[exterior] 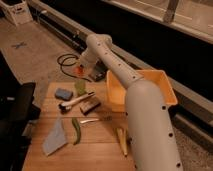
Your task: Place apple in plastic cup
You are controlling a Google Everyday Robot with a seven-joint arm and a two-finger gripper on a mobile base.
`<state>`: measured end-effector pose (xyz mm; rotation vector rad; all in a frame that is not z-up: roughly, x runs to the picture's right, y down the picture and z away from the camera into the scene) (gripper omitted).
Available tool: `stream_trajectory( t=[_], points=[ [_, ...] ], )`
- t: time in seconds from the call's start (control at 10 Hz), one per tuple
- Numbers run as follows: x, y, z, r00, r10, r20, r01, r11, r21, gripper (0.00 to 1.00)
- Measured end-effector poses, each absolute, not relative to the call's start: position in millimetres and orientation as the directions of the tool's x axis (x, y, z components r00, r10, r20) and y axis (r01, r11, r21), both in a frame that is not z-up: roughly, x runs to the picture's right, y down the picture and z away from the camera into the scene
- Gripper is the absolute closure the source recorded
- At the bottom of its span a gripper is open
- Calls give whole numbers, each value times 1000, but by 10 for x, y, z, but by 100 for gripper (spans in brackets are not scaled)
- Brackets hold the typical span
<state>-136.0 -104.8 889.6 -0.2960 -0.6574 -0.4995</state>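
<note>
The apple (78, 71), small and orange-red, is held at the tip of my gripper (80, 69), just beyond the far edge of the wooden table. The gripper hangs down from the white arm's bent wrist (97, 45) and is shut on the apple. The plastic cup (80, 87), pale yellow-green, stands on the table directly below and a little nearer than the apple, apart from it. The fingers are mostly hidden by the wrist and the fruit.
A yellow bin (161, 80) stands right of the cup. On the wooden table (100, 150) lie a blue sponge (63, 93), a brush (75, 101), a dark block (90, 105), a fork (93, 120), a green pod (76, 131), a blue cloth (55, 140) and a yellowish peel (121, 141). A black cable (66, 60) lies on the floor.
</note>
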Motion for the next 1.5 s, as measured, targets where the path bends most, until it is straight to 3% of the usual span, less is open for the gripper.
stream_trajectory(
  t=[0.2, 0.7, 0.8, 1.5],
  points=[
    [-1440, -937, 9010, 668, -323, 670, 527, 842, -119, 77],
    [-1469, -666, 9148, 669, -260, 696, 519, 834, -187, 26],
    [-1479, -648, 9148, 669, -256, 697, 519, 833, -192, 21],
    [-1459, -659, 9132, 671, -233, 704, 497, 846, -194, 20]
  ],
)
